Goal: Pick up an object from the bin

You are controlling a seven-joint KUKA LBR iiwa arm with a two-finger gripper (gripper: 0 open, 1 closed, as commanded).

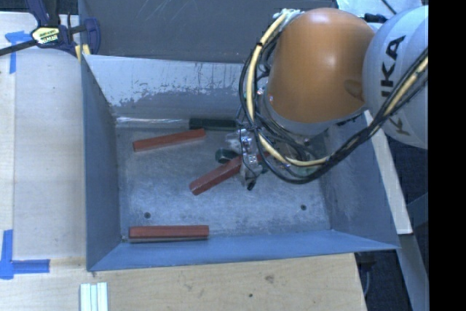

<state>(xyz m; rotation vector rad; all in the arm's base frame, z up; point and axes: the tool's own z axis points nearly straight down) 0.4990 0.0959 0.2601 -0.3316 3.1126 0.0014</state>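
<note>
Midway across the bin (98,171), my hand (248,161) hangs at the right end of a slanted red-brown stick (211,180); open or closed, I cannot tell. Taken so off-centre, it may pivot and slip.

Bin (100,156): front bar (169,232) along near wall, left bar (169,140) behind it, tilted bar (213,179) mid-floor, right end at tool (248,162), stick (212,124) at back.

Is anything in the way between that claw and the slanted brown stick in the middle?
Nothing visible. The gripper sits right at the upper right end of the slanted brown bar; the dark pen-like thing lies farther back, apart.
</note>
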